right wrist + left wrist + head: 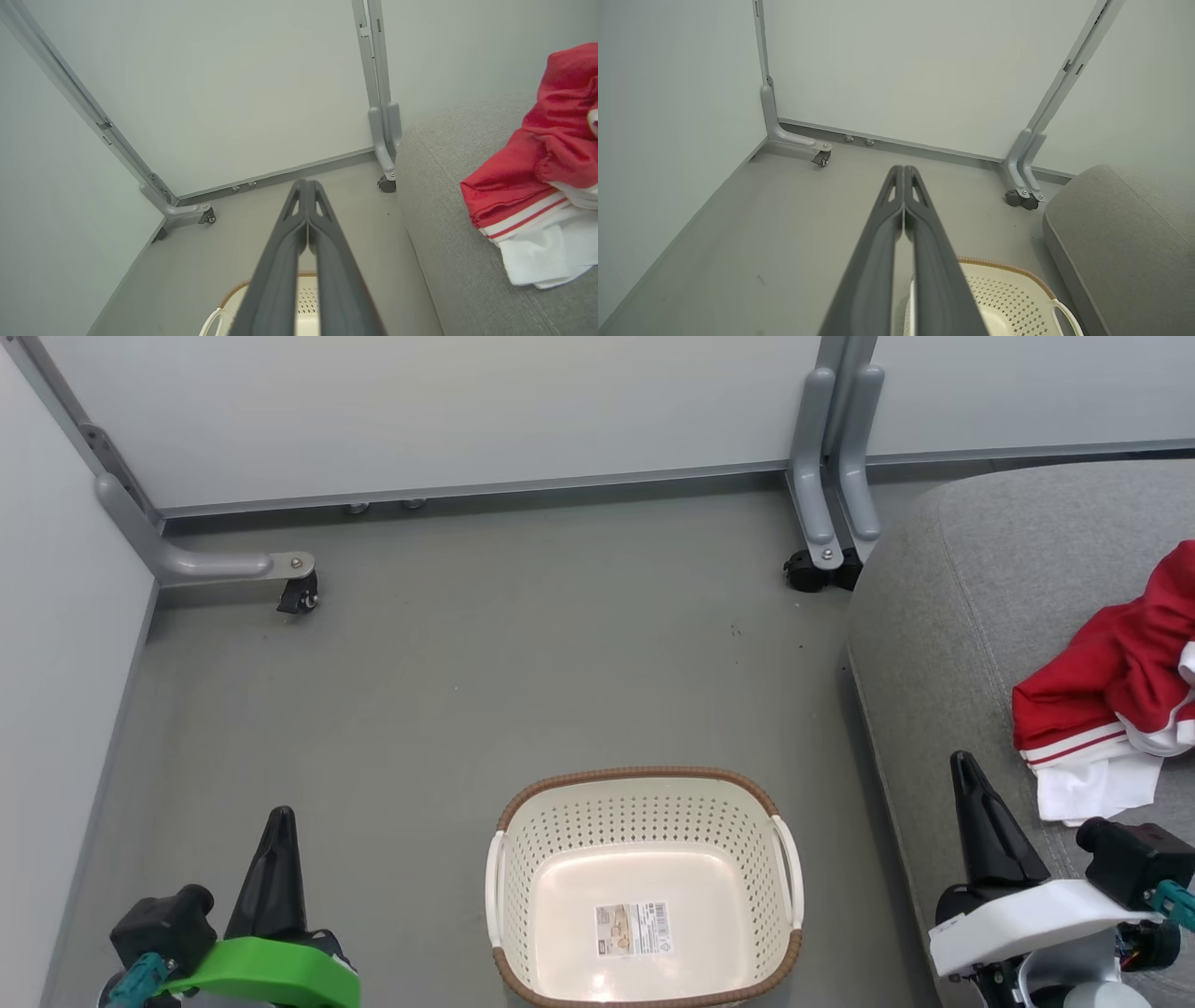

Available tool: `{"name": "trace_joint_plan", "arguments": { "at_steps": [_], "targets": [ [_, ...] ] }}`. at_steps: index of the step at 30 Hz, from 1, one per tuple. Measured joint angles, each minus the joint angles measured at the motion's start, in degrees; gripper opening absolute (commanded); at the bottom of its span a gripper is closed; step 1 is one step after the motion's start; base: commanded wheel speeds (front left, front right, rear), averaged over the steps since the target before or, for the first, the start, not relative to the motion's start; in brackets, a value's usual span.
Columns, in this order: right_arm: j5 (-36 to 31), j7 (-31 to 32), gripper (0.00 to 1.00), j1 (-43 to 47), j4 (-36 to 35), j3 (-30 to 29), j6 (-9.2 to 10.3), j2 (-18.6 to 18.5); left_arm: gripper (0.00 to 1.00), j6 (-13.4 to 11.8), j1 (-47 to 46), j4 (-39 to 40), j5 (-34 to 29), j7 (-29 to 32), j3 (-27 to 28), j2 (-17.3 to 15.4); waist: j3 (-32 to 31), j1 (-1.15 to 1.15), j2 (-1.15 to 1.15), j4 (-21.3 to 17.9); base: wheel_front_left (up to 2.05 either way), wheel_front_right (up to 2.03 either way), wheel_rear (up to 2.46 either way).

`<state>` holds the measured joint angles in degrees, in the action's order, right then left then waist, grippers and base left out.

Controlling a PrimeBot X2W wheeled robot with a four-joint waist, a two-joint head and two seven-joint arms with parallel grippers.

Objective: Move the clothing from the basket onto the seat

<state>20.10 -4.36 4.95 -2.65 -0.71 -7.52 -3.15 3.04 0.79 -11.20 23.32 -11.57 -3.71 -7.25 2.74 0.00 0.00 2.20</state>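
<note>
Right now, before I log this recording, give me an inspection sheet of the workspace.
Surface: grey floor, bare around the basket.
Job's things: basket on the floor, nothing in it but its label; red and white clothing lying on the grey seat.
Clutter: nothing seen.
Grippers: left gripper shut, holding nothing; right gripper shut, holding nothing.
Cables: short coloured wires at the right wrist.
Surroundings: pale partition panels on wheeled feet.

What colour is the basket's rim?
Brown, woven look; the basket shows best in the head view.
</note>
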Motion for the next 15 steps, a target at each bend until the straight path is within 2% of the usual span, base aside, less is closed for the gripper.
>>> {"name": "trace_joint_plan", "arguments": {
  "at_steps": [15],
  "targets": [
    [15.7,1.3,0.0,-2.1,3.4,0.1,0.0,-0.9,0.0,0.9,-0.8,-0.4,14.0,3.6,2.0,0.9,-0.3,0.0,0.0,-0.3,0.0,0.0,0.0]
  ]
}}
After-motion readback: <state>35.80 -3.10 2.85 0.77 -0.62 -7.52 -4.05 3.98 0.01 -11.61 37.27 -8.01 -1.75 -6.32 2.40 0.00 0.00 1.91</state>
